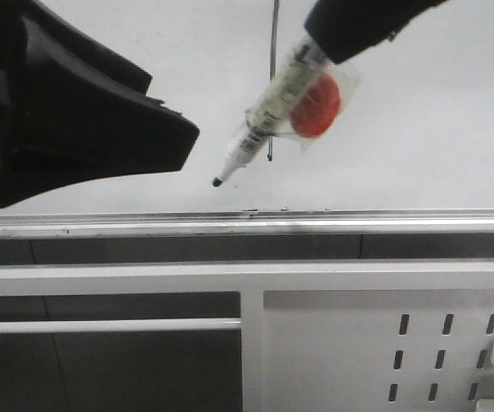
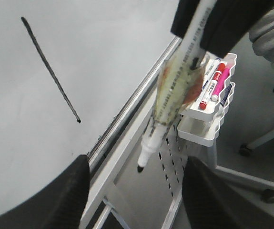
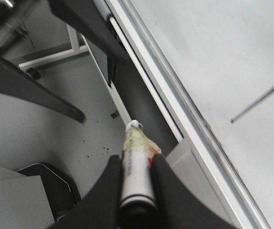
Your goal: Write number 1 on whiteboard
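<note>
The whiteboard [image 1: 418,129] fills the upper part of the front view. The number 1 [image 1: 272,86] is a thin dark vertical stroke on it, also seen in the left wrist view [image 2: 51,71] and the right wrist view [image 3: 260,102]. My right gripper [image 1: 358,26] [image 3: 137,160] is shut on a white marker pen [image 1: 268,112] [image 3: 136,176] wrapped in tape with a red patch. The pen points down-left; its uncapped tip [image 1: 217,181] is left of the stroke's lower end. My left gripper [image 1: 100,120] [image 2: 136,162] is open and empty, left of the pen.
A silver ledge [image 1: 315,221] runs along the board's lower edge. Below it is a white perforated metal panel [image 1: 358,343]. A white rack [image 2: 208,129] on that panel holds several markers. A chair's caster [image 2: 270,193] is on the floor to the right.
</note>
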`<move>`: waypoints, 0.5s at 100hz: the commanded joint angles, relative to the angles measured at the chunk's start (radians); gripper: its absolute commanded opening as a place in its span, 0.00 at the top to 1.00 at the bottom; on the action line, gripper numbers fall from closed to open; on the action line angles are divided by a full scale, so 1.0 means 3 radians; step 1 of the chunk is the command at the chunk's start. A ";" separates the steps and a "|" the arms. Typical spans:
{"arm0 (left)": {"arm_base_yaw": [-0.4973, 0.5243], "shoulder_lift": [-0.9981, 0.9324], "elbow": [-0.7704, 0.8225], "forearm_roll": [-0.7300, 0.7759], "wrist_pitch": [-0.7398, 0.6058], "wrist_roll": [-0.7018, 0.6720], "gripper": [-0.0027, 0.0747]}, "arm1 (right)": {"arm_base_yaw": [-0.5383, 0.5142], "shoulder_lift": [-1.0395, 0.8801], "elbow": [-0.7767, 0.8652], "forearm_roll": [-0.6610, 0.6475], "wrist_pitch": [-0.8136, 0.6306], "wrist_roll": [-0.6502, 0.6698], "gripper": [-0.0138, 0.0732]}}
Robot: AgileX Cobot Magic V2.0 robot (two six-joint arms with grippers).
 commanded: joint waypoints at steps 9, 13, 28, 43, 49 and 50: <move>-0.0024 0.0181 -0.0077 0.0178 -0.0529 0.0004 0.46 | 0.0147 -0.0003 -0.0200 0.0011 -0.0185 -0.0042 0.92; -0.0024 0.0237 -0.0077 0.0188 -0.0583 0.0004 0.46 | 0.0155 0.0016 -0.0201 0.0011 -0.0185 -0.0042 0.92; -0.0024 0.0336 -0.0077 0.0188 -0.0846 0.0004 0.47 | 0.0155 0.0063 -0.0201 0.0030 -0.0174 -0.0042 0.92; -0.0024 0.0345 -0.0084 0.0188 -0.0832 0.0004 0.47 | 0.0155 0.0063 -0.0201 0.0030 -0.0174 -0.0042 0.92; -0.0024 0.0345 -0.0084 0.0188 -0.0817 0.0004 0.47 | 0.0155 0.0063 -0.0201 0.0030 -0.0174 -0.0042 0.92; -0.0024 0.0345 -0.0084 0.0188 -0.0818 0.0004 0.47 | 0.0155 0.0063 -0.0201 0.0030 -0.0174 -0.0042 0.92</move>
